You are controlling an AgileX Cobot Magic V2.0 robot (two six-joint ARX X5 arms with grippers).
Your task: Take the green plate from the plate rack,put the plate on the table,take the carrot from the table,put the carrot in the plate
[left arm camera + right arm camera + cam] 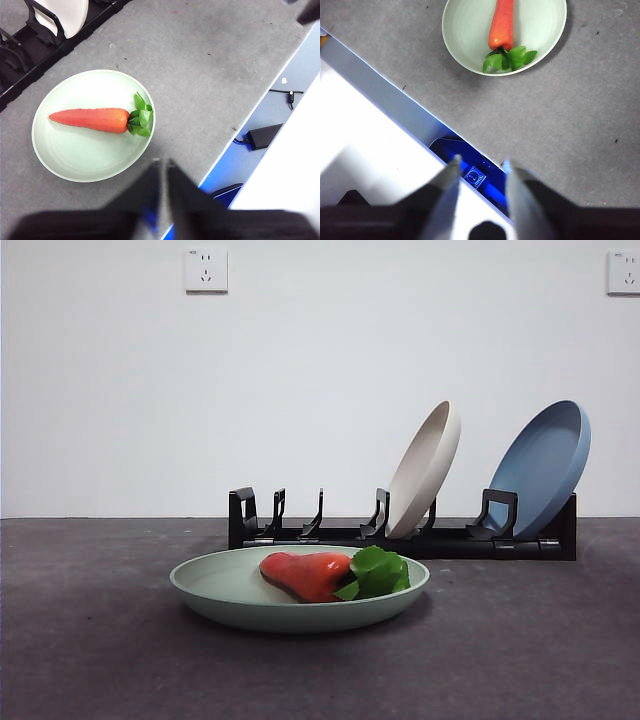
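Observation:
The green plate (pixel 240 592) (pixel 75 155) (pixel 465 35) lies flat on the table (pixel 540 640), in front of the plate rack (pixel 400 536). Inside it rests the carrot (pixel 305 575) (pixel 92 120) (pixel 502 25), its green leaves (pixel 378 572) toward the plate's rim. My left gripper (pixel 164 170) is shut and empty, raised high above the table's edge beside the plate. High over the table's edge, my right gripper (pixel 481 172) stands open with nothing between its jaws. Neither arm shows in the front view.
A cream-beige plate (pixel 425 468) (pixel 62 12) and a blue plate (pixel 545 465) stand tilted in the rack's right slots. Beyond the table's edge lie a black power adapter (pixel 262 136) and cables. Two wall sockets (pixel 206 270) are on the wall behind.

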